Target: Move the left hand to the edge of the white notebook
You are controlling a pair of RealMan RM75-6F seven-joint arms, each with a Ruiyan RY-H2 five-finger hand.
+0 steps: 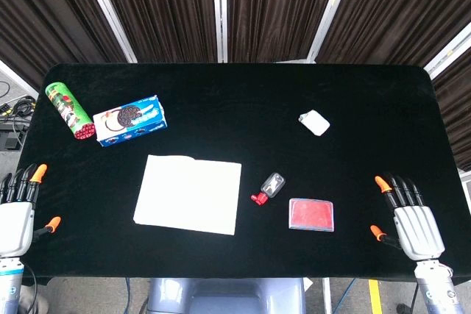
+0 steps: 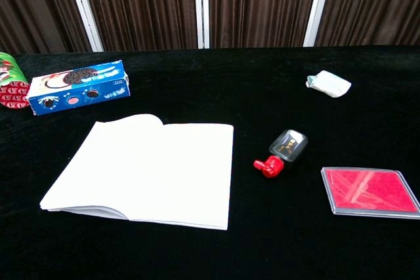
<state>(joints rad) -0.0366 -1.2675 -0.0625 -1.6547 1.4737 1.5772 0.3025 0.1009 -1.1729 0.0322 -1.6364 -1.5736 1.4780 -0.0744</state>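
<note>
- While the left hand (image 1: 16,215) hovers open and empty, the flat white paper notebook (image 1: 190,193) lies well to its right, slightly ahead.
- Its left edge faces this nearer hand; the right hand (image 1: 411,218) sits farther, open too.

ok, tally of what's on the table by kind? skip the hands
Snack packs: 2 (green chip can, blue cookie box)
Stationery: 1 (white notebook)
Small bottles: 1 (red-capped bottle)
Flat cases: 1 (red card case)
Small white packets: 1 (white packet)
Total: 6
</note>
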